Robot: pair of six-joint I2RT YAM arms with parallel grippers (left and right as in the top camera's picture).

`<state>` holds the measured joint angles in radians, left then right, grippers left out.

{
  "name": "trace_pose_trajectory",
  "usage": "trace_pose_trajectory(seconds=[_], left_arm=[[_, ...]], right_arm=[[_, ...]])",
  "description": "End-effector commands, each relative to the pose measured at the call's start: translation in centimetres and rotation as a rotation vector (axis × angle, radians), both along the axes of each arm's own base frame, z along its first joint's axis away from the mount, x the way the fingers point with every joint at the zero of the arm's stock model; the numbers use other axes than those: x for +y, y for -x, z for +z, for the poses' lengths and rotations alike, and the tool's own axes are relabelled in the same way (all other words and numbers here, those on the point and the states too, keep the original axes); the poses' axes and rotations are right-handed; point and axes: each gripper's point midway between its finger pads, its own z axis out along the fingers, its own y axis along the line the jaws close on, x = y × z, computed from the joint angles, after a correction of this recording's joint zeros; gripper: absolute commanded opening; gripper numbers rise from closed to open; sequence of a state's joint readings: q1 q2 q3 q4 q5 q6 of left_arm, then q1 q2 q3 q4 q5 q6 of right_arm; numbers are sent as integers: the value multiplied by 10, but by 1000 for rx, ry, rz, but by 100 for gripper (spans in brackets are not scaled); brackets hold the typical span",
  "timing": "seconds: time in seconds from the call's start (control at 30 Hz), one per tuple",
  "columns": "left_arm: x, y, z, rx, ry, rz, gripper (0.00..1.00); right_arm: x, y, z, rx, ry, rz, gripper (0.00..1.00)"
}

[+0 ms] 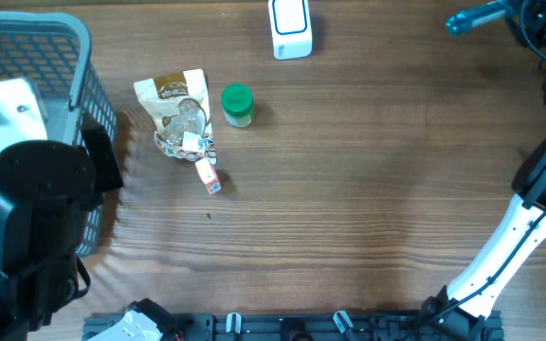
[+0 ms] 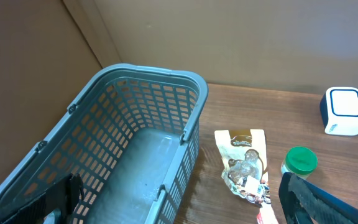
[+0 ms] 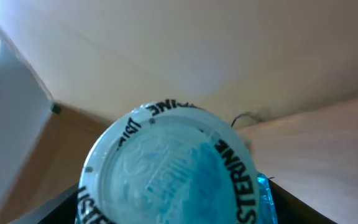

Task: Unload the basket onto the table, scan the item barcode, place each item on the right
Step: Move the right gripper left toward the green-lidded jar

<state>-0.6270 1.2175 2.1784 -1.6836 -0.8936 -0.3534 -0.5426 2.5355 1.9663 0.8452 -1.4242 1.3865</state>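
The right claw (image 3: 176,214) is clenched round a Listerine bottle (image 3: 173,168), held out over the far right corner of the desk (image 1: 368,189). The bottle's pale, lettered cap is turned back toward the wrist, and from above its body shows teal-blue. I'd say this is the carry. The barcode scanner (image 1: 290,28) sits well off to that claw's left, but the next move calls for letting the bottle go on the right, away from it. No barcode shows. The left claw (image 2: 185,208) hangs released over the blue basket (image 2: 191,93).
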Motion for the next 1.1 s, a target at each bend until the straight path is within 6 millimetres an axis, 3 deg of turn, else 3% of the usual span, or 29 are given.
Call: trace_pose_trajectory(seconds=[0.0, 0.1, 0.23, 0.4, 0.53, 0.73, 0.83, 0.87, 0.93, 0.97, 1.0, 1.07], left_arm=[[4, 0, 1, -1, -24, 18, 100], [5, 0, 2, -5, -29, 25, 100], [13, 2, 7, -25, -57, 63, 100], [13, 2, 7, -25, -57, 63, 100], [13, 2, 7, -26, -58, 66, 100], [13, 2, 7, -26, -58, 66, 100], [13, 2, 7, -26, -59, 66, 100], [13, 2, 7, -26, -58, 65, 100], [13, 2, 7, -26, -59, 66, 100], [13, 2, 7, -26, -58, 66, 100], [13, 2, 7, -26, -58, 66, 100], [13, 2, 7, -26, -58, 66, 100]], right_arm=[[6, -7, 18, 119, -96, -6, 36], [8, -10, 8, 208, -151, -8, 38], [38, -15, 34, 189, -148, 23, 40], [96, 1, 125, 45, -82, 84, 40], [118, 30, 196, 10, -93, 100, 40], [126, 53, 246, -15, -115, 67, 40], [131, 66, 277, -117, -83, 18, 43], [132, 66, 279, -165, -42, -2, 43], [124, 53, 251, -119, 36, -75, 43], [116, 43, 229, -71, 76, -137, 44], [98, 30, 194, 24, 151, -261, 43], [64, 21, 143, 153, 335, -461, 43]])
